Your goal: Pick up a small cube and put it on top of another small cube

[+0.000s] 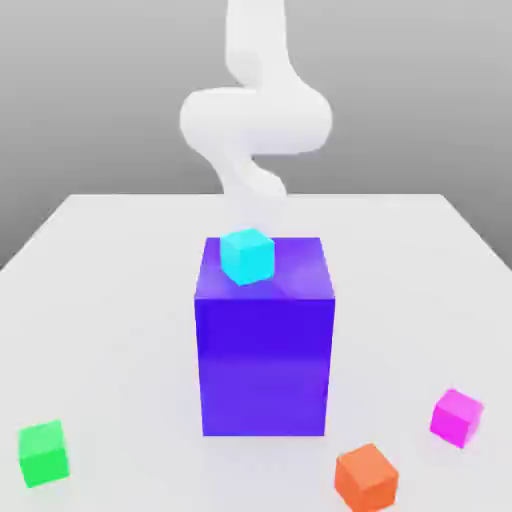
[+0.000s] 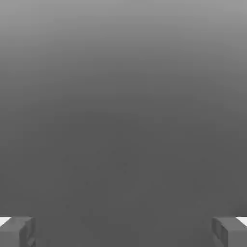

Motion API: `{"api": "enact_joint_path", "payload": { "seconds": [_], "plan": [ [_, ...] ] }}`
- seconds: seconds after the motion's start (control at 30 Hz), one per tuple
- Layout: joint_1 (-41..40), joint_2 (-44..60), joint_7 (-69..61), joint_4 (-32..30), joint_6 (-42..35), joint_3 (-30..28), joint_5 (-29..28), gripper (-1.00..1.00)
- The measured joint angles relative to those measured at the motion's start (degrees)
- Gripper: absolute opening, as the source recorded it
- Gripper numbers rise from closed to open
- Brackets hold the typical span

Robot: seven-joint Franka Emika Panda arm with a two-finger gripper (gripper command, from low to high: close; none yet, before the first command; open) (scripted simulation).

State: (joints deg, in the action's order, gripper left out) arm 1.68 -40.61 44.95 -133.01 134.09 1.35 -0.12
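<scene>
Four small cubes and one big blue-violet block (image 1: 265, 350) are seen on the white surface (image 1: 110, 260) in the exterior view. The small magenta-pink cube (image 1: 458, 416) is placed near the front edge of the surface, toward the exterior view's right, well apart from the block. An orange cube (image 1: 366, 477) is set just beside it, closer to the front edge. A green cube (image 1: 43, 453) is found near the front edge toward the exterior view's left. A cyan cube (image 1: 247, 255) is carried on top of the block, close to its front edge. The white arm (image 1: 255, 115) is seen rising behind the block, toward the back edge of the surface. In the hand view, the tool (image 2: 123, 231) is held wide, its two grey fingertips (image 2: 17, 231) standing far apart, with nothing between them.
</scene>
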Motion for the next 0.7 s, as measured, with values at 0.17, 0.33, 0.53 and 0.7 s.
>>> {"api": "enact_joint_path", "payload": {
  "seconds": [0.17,0.33,0.53,0.7],
  "plan": [
    [3.2,10.7,-1.8,-2.5,4.8,3.1,-0.3,0.0],
    [6.2,21.0,-3.3,-5.0,9.5,6.6,-1.0,0.0],
    [9.7,33.5,-4.2,-7.9,15.0,10.8,-2.9,0.0],
    [14.7,44.0,-4.1,-10.3,19.6,12.8,-5.8,0.0]
  ]
}}
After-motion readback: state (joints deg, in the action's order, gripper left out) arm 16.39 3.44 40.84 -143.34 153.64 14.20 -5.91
